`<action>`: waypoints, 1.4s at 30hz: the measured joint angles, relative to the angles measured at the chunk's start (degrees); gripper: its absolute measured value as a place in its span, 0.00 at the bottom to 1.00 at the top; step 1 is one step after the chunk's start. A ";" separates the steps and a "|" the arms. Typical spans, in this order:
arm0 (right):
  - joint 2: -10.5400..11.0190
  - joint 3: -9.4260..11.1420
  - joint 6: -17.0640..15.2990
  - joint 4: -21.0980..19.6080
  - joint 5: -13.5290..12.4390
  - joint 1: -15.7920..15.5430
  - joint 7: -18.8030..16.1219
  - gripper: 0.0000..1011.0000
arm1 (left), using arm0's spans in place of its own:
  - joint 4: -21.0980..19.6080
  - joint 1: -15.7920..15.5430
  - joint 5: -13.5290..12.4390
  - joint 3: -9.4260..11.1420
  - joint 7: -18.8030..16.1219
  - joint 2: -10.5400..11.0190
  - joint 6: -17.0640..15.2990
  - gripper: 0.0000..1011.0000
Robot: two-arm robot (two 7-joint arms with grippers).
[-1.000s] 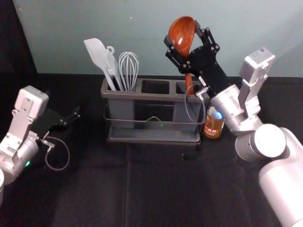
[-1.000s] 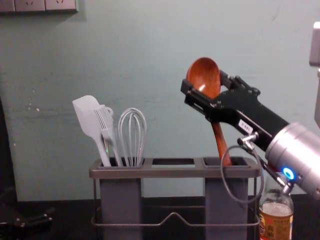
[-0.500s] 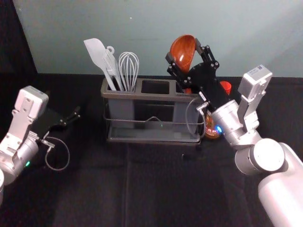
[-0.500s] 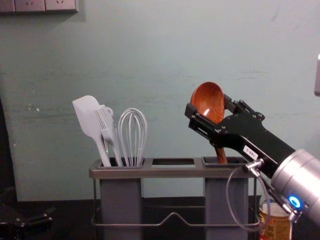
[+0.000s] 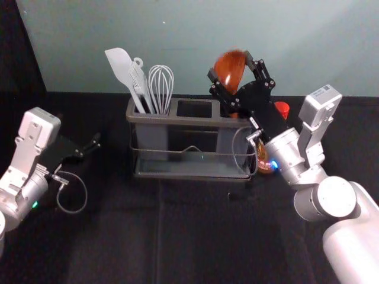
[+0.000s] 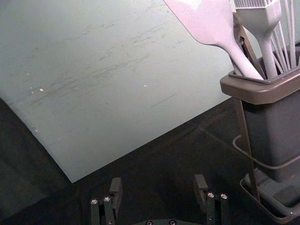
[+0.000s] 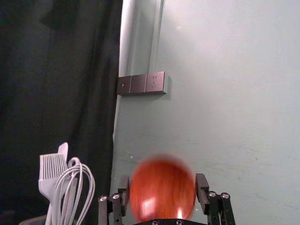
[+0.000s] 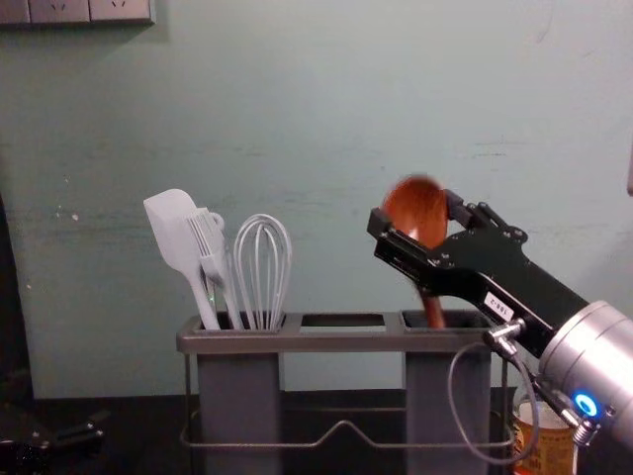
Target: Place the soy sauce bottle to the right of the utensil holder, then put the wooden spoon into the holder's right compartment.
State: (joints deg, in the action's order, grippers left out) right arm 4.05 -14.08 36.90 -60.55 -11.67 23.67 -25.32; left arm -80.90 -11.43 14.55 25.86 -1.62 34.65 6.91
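The left gripper (image 5: 92, 147) is idling left of the holder (image 5: 177, 120), fingers apart. The soy sauce bottle (image 8: 550, 453) is standing to its right, label unreadable. The right gripper (image 5: 230, 64) is straddling the wooden spoon's (image 8: 415, 210) bowl, fingers apart, its handle dipping into the right compartment (image 8: 448, 391).

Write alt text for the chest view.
The right gripper has its fingers on either side of the bowl of a wooden spoon, whose handle dips into the right compartment of the utensil holder. A spatula, brush and whisk stand in the left compartment; the soy sauce bottle is right of the holder, the left gripper at lower left.
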 joint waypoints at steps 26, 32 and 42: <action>1.86 1.17 -7.05 -15.48 0.10 -5.87 2.91 0.99 | 0.00 0.00 0.00 0.00 0.00 0.00 0.00 0.99; 3.92 1.05 -12.45 -22.33 0.36 -10.15 4.08 0.99 | 0.00 0.00 0.00 0.00 0.00 0.00 0.00 0.99; 9.48 0.25 -19.01 -34.33 -1.02 -19.67 3.99 0.99 | 0.00 0.00 0.00 0.00 0.00 0.00 0.00 0.99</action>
State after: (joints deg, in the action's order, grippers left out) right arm 13.53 -13.83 17.89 -94.88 -12.69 4.00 -21.33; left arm -80.90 -11.43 14.55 25.86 -1.62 34.64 6.91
